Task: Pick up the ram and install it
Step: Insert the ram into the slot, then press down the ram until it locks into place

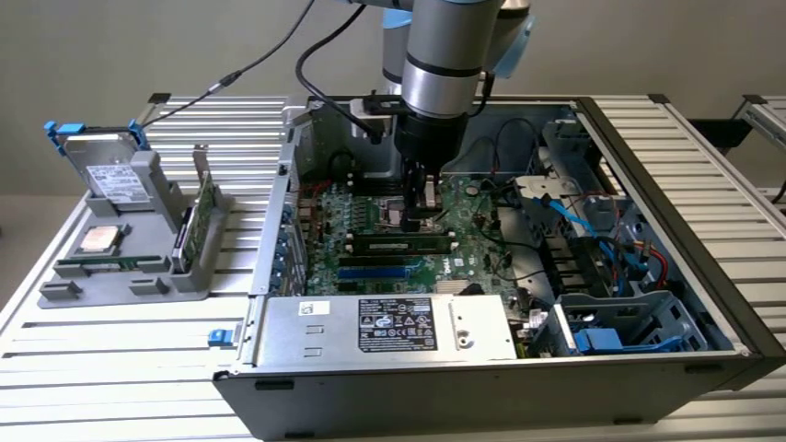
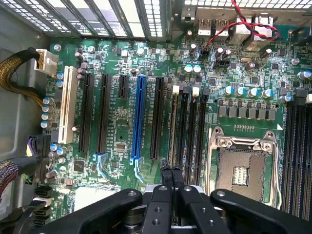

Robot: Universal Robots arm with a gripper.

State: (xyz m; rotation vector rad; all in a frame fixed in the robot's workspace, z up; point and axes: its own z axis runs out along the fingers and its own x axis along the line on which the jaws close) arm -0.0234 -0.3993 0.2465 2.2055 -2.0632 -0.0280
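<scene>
Ram (image 1: 399,245) seated in motherboard slot (image 2: 171,129), directly beneath gripper (image 2: 171,171); gripper fingers pressed together, holding nothing.

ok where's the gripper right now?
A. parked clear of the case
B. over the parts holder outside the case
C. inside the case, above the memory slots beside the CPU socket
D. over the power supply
C: the wrist view shows the gripper just above the memory slots, next to the CPU socket.
</scene>
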